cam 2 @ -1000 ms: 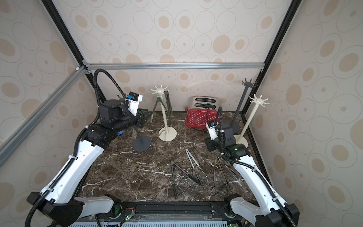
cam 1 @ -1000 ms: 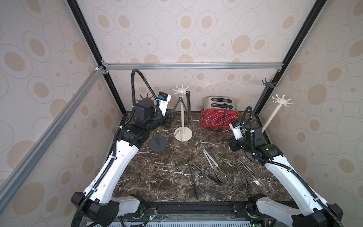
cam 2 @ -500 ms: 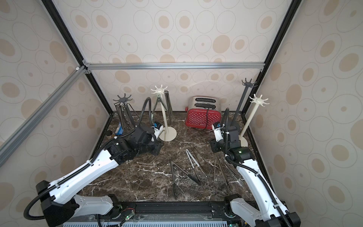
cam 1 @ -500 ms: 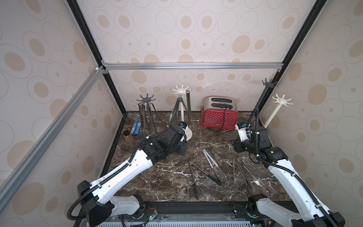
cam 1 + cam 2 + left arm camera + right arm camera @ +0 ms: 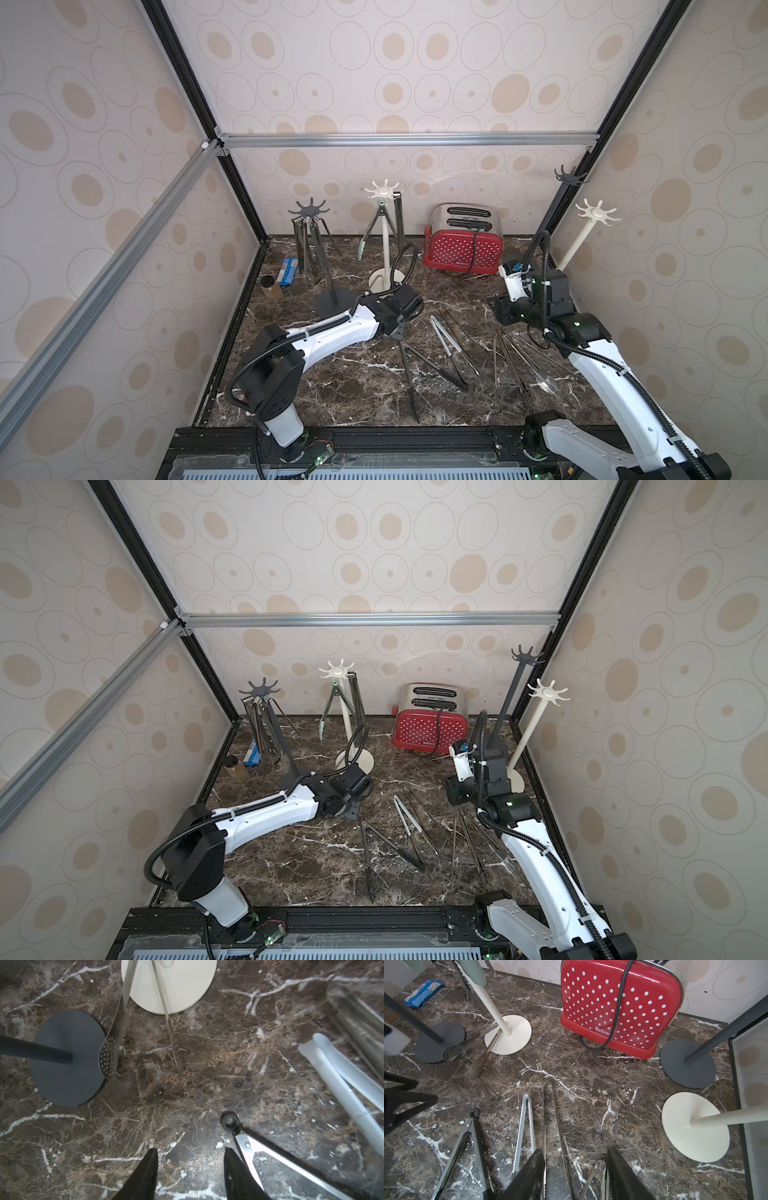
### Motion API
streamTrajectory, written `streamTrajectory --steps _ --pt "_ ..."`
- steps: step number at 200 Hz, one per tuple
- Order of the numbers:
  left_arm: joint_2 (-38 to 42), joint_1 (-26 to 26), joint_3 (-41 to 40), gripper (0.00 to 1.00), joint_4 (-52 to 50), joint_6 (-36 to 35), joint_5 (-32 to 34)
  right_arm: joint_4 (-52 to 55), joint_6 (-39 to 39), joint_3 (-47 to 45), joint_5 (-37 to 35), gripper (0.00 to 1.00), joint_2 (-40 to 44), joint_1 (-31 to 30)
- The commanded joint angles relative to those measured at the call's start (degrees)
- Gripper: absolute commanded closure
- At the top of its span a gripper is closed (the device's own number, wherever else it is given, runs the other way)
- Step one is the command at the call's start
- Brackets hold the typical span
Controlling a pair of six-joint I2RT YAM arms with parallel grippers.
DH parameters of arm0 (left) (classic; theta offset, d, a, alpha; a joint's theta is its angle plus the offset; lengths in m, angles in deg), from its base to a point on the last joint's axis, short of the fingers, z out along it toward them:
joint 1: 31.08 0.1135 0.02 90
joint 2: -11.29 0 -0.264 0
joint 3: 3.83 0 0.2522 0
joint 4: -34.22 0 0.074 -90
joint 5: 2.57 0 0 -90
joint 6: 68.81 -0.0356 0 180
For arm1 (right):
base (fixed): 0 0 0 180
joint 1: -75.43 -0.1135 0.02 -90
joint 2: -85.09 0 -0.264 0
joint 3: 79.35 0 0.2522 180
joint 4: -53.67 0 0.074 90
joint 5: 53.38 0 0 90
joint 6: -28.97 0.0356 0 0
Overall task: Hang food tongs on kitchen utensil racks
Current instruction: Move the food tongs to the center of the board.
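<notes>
Four kitchen utensil racks stand at the back: a dark grey one (image 5: pixel 309 212) and a cream one (image 5: pixel 382 192), both with food tongs hanging from their crowns, and a bare dark grey one (image 5: pixel 567 178) and a bare cream one (image 5: pixel 596 214) at the right. Black-tipped tongs (image 5: pixel 409 365), white tongs (image 5: pixel 444 338) and several steel tongs (image 5: pixel 515 365) lie on the marble. My left gripper (image 5: pixel 190 1155) hangs open and empty low over the table, and the ring end of the black tongs (image 5: pixel 229 1121) is just beyond one fingertip. My right gripper (image 5: pixel 576 1155) is open above steel tongs (image 5: pixel 550 1118).
A red dotted toaster (image 5: pixel 463 245) with a black cord stands at the back. A blue packet (image 5: pixel 287 271) and a small brown jar (image 5: pixel 272 286) lie by the left wall. The rack bases (image 5: pixel 688 1064) crowd the back and the right corner.
My left arm has swung down from the cream rack with tongs at the back to the table by the black tongs, and its jaws have widened. The right arm has shifted only slightly.
</notes>
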Motion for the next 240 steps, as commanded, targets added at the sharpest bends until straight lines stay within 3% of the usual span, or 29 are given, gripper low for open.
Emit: streamTrajectory --steps 1,46,134,185,240 --pt "-2.4 1.5 2.3 0.48 3.8 2.6 2.9 1.0 0.2 -0.4 0.1 0.47 0.6 0.6" --pt "-5.3 6.6 -0.8 0.48 14.1 0.4 -2.4 1.1 0.0 -0.3 0.0 0.47 -0.1 0.7" --pt "-15.2 11.0 5.8 0.49 15.9 -4.5 -2.0 1.1 -0.4 -0.1 -0.4 0.47 -0.9 0.9" --pt "-17.4 11.3 6.4 0.57 18.0 -5.5 -1.8 1.3 -0.4 -0.1 -0.2 0.47 -0.9 0.9" --pt "-17.5 11.4 4.9 0.74 18.8 -5.0 -2.4 1.5 -0.4 -0.1 -0.1 0.47 -0.1 0.9"
